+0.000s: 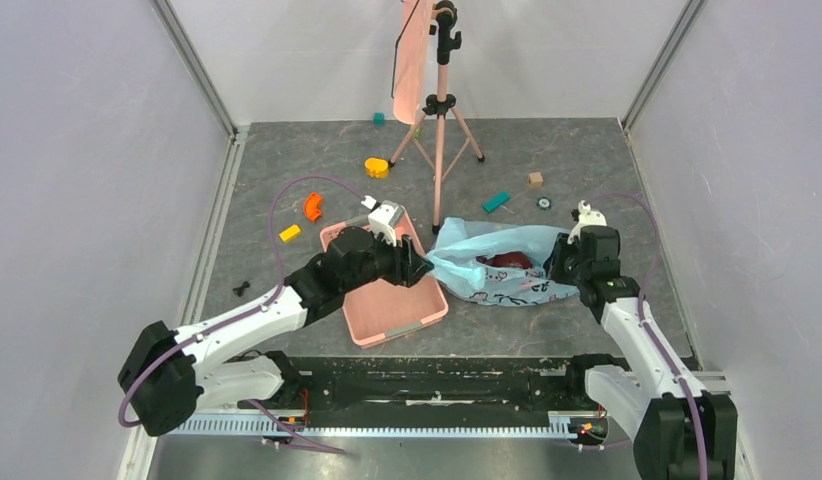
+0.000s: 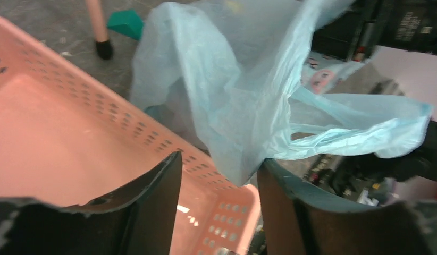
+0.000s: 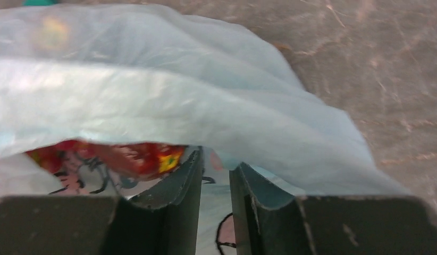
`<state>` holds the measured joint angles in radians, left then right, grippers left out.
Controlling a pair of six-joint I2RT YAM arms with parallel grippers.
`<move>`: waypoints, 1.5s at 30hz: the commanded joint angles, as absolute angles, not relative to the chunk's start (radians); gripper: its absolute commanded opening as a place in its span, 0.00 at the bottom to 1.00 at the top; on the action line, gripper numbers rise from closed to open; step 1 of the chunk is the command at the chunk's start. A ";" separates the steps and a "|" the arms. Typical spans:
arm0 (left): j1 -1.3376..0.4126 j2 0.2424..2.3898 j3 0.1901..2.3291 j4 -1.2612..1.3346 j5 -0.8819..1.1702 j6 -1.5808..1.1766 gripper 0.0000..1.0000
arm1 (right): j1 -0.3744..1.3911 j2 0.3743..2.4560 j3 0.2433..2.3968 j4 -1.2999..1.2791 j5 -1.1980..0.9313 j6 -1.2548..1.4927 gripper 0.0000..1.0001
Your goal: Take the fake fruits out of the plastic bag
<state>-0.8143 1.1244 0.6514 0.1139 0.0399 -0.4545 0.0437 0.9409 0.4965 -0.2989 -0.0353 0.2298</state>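
The plastic bag (image 1: 507,280) fills the floor between your 2 grippers: the left gripper (image 1: 424,266) is at its left end, the right gripper (image 1: 559,262) at its right end. In the right wrist view a fold of film hangs across the fingertips. Only a low slit under it shows the fake fruit (image 3: 126,155). The left jaws stand apart, and a bag corner hangs at the gap. Under your left arm lies the pink basket (image 1: 402,312), its wall just beside the bag. Behind the bag stands the tripod (image 1: 439,150), with 1 teal block (image 1: 496,201) near. The table (image 1: 607,160) at back right gives you open room.
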 commanded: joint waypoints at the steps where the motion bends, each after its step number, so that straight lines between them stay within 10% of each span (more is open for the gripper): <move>1: -0.815 1.055 0.765 0.092 0.243 -0.438 0.63 | 0.041 0.867 0.482 -0.180 -0.231 0.179 0.28; 12: -1.055 1.096 1.079 -0.061 0.073 -0.362 0.55 | 0.041 0.847 0.453 -0.148 -0.297 0.216 0.23; 20: -1.090 1.410 1.204 0.039 0.095 -0.375 0.02 | 0.042 0.833 0.454 -0.141 -0.290 0.261 0.21; 45: -1.162 1.886 1.096 0.162 -0.251 -0.406 0.02 | 0.042 0.912 0.455 -0.217 -0.161 0.301 0.24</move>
